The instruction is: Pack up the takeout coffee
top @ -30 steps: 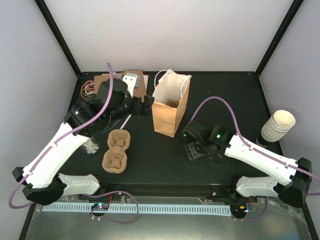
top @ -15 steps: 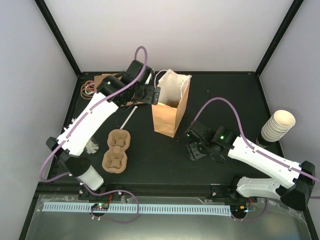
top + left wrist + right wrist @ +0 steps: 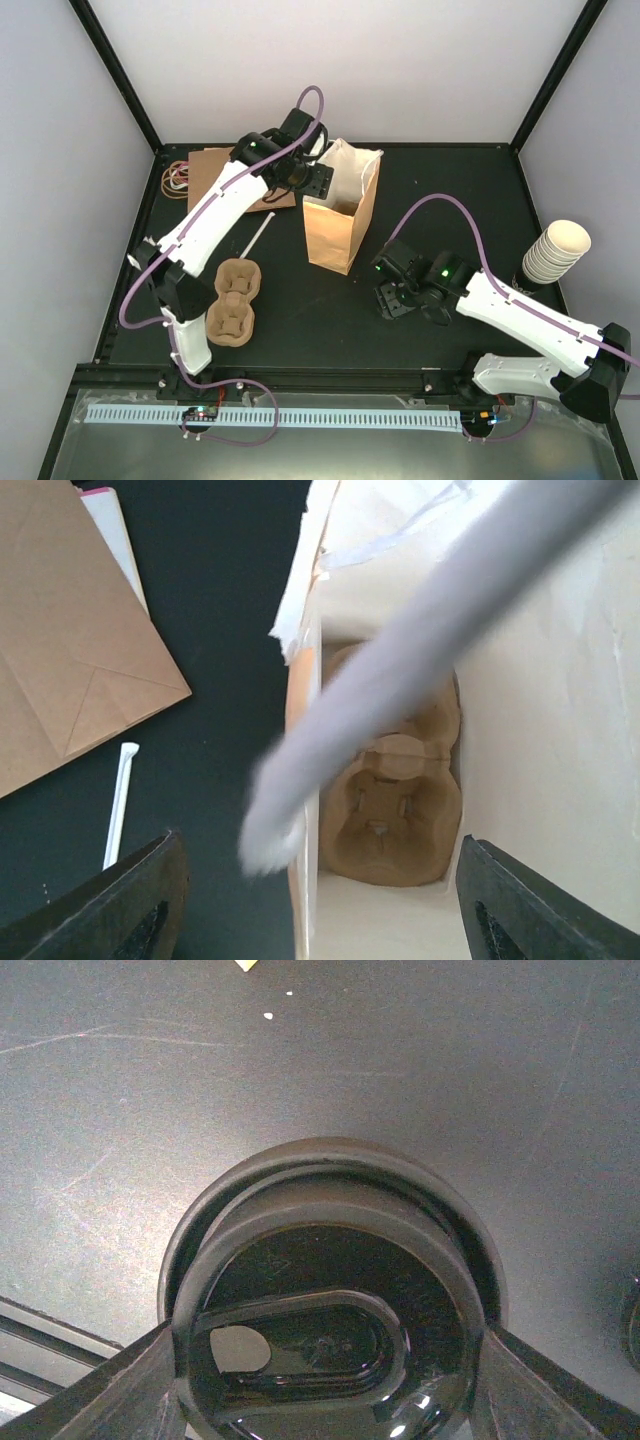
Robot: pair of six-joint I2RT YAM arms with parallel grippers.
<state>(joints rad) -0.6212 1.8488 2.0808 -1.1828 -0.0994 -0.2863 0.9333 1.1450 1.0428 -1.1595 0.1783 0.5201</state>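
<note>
Two hazards apply here: toppling the bag on the left and tilting the cup on the right.

**Left side.** The sheet (image 3: 212,168), the straw (image 3: 256,236) and the tray (image 3: 232,300) lie apart on the table (image 3: 300,330). None of them is under the gripper. The left gripper (image 3: 318,840) hangs over the mouth of the bag (image 3: 335,238), fingers wide, with nothing gripped. One finger is outside a bag wall and the other is over the interior. A blurred white strip (image 3: 420,670), probably the bag's handle, crosses the wrist view.
- If you close or pull here, you may snag the strip or crumple the wall.
- The bag looks light and would likely tip.

An inner tray (image 3: 390,810) lies on the bag floor, close to the walls, so there is little room for sideways correction.

**Right side.** The right gripper (image 3: 330,1331) sits low, just right of the bag. Its fingers bear on both sides of the black lid, holding the cup (image 3: 330,1260). You cannot tell whether the cup rests on the table.
- Keep the cup upright during transfer.
- The mouth is narrow, so contact with the rim would fold a wall inward or tilt the cup.
- Both arms would meet at the mouth, so clear the left one first.

Open table lies in front of the bag. The stack (image 3: 556,250) stands well apart at the right edge.
</note>
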